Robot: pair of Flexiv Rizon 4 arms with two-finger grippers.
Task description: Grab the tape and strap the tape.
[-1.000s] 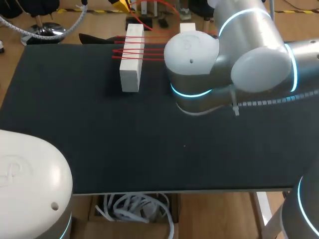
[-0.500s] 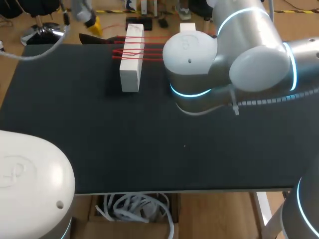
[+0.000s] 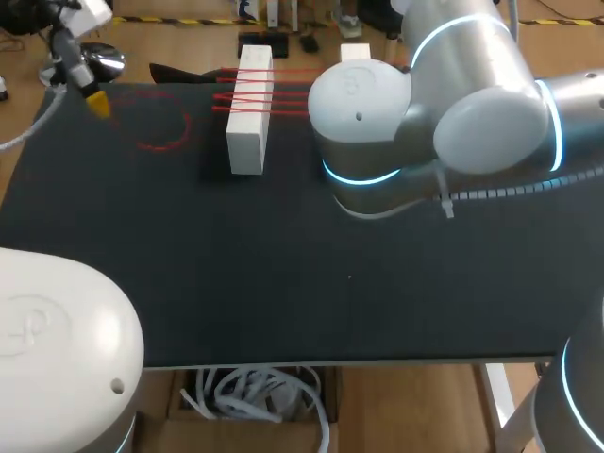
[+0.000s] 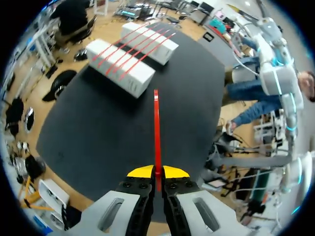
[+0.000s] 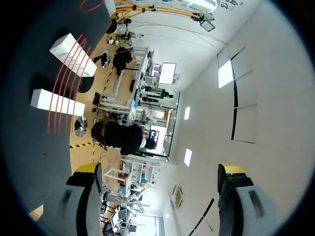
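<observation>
Left hand (image 4: 157, 173), clamped on red tape (image 4: 156, 128), has swung leftward (right hand (image 5: 160, 168) gapes).

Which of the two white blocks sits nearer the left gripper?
The block closer along the red tape from the left gripper; the other block lies beyond it.

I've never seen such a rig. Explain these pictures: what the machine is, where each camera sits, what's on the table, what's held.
A robot with two arms at a black table. One picture looks down from above; the other two come from a camera on each wrist. Two white blocks lie on the table, with red tape across them. The left arm has its jaws shut on a strand of that tape; the right arm has its jaws open, empty.
</observation>
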